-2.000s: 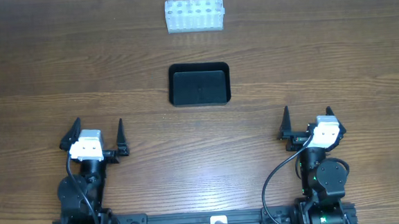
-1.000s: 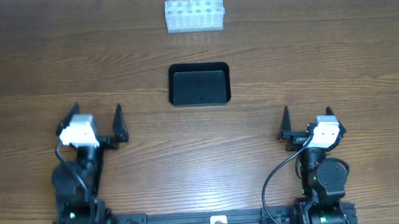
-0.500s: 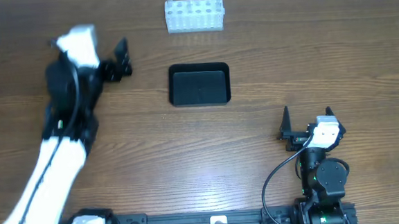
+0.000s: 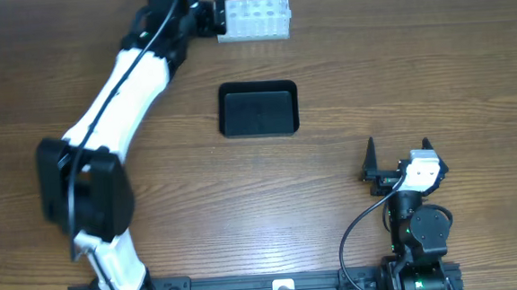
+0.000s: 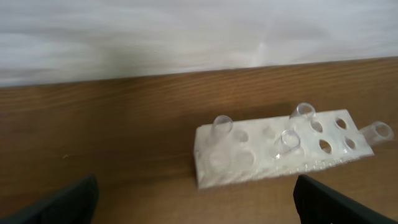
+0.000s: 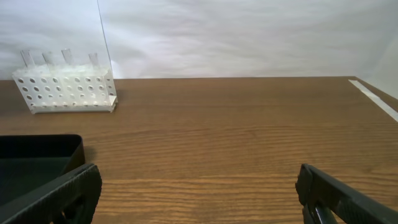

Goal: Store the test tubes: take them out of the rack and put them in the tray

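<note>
**Now hanging wide open: the left gripper before the test tube rack**

The left gripper (image 5: 196, 193) is holding its two dark fingers (image 5: 68, 202) spread far apart, with nothing between them. Just ahead of it, the white test tube rack (image 5: 280, 155) is sitting on the wooden table (image 4: 415, 63), lying more before one finger than the other. Neither finger is touching it. Four clear test tubes (image 5: 222, 127) are standing in the rack's holes: one at the end nearest the gripper, two around the middle, and one at the far corner. The far corner tube is leaning outward in the wrist view. The other holes are showing open. From above, the white left arm (image 4: 128, 76) is stretching up the table to the rack's left end.

Back from the gripper, towards the arm bases, the black tray (image 4: 257, 86) is lying flat on the table. It is well apart from the rack and there is nothing inside it.

Farther off still, the right gripper (image 4: 398, 144) is sitting well above the table near its own base, likewise spread wide and holding nothing. Seen from its wrist, the tray's corner is lying just ahead of one finger. The rack is standing beyond it at the table's far side, with the four tubes rising above its top.
</note>
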Controlling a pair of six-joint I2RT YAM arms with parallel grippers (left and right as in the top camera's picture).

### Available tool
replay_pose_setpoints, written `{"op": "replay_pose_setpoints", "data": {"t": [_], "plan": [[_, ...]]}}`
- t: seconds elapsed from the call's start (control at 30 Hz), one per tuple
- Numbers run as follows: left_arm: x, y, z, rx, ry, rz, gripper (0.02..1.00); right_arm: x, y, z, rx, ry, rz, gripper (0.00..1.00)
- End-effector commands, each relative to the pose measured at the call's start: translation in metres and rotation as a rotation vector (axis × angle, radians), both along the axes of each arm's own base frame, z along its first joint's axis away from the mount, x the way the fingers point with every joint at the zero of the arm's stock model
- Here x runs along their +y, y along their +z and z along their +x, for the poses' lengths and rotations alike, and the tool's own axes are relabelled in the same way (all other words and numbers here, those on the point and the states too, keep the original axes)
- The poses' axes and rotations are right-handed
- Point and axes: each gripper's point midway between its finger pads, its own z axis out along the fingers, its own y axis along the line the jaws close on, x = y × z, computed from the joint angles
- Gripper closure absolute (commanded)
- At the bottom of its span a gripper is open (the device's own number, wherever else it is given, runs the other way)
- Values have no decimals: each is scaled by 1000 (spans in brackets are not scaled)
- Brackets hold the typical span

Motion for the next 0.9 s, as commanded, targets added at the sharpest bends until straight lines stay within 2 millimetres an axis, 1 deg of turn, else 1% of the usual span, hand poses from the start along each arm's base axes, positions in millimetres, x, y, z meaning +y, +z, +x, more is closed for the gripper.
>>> {"op": "replay_pose_setpoints", "data": {"t": [0.03, 0.17, 0.23, 0.27, 0.63, 0.7, 0.8, 0.9], "plan": [[-14, -11, 30, -6, 19, 14, 20, -1, -2, 0, 2, -2, -7, 9], [-21, -27, 45, 1, 18, 18, 20, -1, -2, 0, 2, -2, -7, 9], [-23, -32, 50, 2, 21, 17, 20, -1, -2, 0, 2, -2, -7, 7], [-20, -33, 54, 1, 48, 12, 20, -1, -2, 0, 2, -2, -7, 9], [-16, -52, 63, 1, 80, 26, 23, -1, -2, 0, 2, -2, -7, 7], [-17, -55, 65, 1, 80, 26, 42, -1, -2, 0, 2, -2, -7, 9], [-18, -58, 67, 1, 80, 25, 110, -1, -2, 0, 2, -2, -7, 9], [-18, -58, 67, 1, 78, 26, 198, -1, -2, 0, 2, -2, -7, 9]]}}
